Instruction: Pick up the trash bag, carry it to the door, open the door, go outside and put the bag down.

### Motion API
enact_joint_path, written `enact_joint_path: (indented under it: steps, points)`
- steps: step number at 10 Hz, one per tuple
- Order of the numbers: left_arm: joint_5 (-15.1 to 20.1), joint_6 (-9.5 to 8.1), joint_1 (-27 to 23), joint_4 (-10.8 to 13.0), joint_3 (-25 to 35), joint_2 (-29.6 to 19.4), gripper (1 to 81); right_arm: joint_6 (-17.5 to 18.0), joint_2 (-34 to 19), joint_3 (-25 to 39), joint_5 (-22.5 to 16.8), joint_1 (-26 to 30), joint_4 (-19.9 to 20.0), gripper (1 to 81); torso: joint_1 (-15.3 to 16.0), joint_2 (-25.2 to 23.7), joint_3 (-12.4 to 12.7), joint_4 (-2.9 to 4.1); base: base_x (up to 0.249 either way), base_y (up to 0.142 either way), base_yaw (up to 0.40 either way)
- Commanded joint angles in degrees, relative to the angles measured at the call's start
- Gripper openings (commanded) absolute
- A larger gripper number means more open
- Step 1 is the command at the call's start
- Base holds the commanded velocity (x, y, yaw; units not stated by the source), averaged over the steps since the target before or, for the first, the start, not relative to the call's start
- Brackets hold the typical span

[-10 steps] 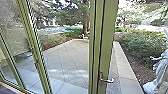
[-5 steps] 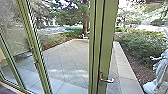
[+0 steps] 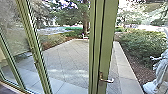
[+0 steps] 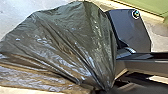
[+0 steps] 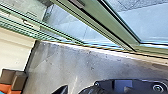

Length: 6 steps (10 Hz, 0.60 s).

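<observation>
No writing can be read anywhere — no text, label, brand, number or sign.

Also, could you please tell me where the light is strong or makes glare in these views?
Head view: bright patches lie on the paving; left wrist view: whitish highlights streak the glossy trash bag; right wrist view: the grey floor has a pale sheen.
</observation>
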Motion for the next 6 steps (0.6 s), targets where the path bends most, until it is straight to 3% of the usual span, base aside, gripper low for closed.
enact_joint_path:
  steps: [1,6]
  points:
    - [3.35,0.05,-2.78,-0.54,0.06,-0.04,1.0,5.70,-3.26,-0.71,-11.03,13.23,2.57,81.1,0.00,0.00,0.00,0.00,0.000,0.000,0.000]
    - [3.35,0.05,-2.78,-0.80,0.06,0.22,1.0,14.05,3.16,-6.95,-18.77,23.86,1.87,81.1,0.00,0.00,0.00,0.00,0.000,0.000,0.000]
